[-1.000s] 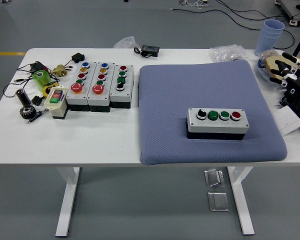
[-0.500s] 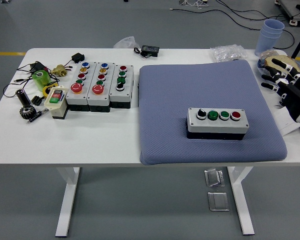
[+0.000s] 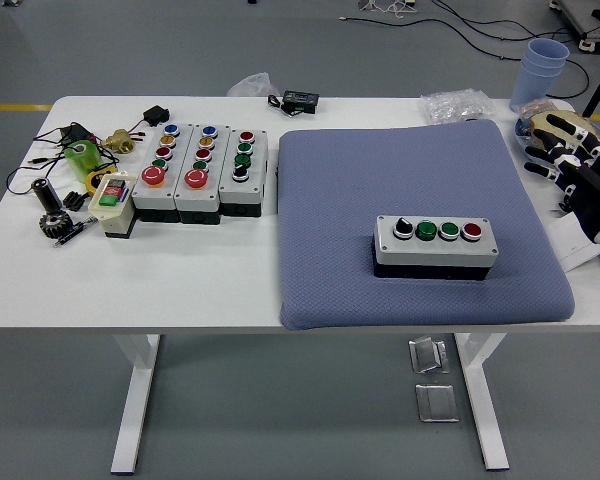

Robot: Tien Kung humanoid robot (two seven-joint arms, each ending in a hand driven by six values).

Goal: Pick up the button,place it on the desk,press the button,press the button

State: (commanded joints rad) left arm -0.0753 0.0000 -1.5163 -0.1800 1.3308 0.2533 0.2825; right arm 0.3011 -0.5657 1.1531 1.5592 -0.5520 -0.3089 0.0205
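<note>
A grey button box (image 3: 436,243) with a black knob, two green buttons and a red button lies on the blue-grey pad (image 3: 380,170), towards its front right. My right hand (image 3: 570,165) hovers over the table's right edge, right of the pad and well apart from the box. Its fingers are spread and hold nothing. The left arm does not show.
Three more button boxes (image 3: 202,172) stand side by side at the left, with a small yellow switch box (image 3: 113,200), a green tape roll, a gear and cables beside them. A stack of blue cups (image 3: 542,70), a plastic bag (image 3: 455,105) and a black adapter (image 3: 300,100) sit at the back.
My right hand has shifted slightly, coming forward and a little to the left along the table's right edge. The button box has not moved.
</note>
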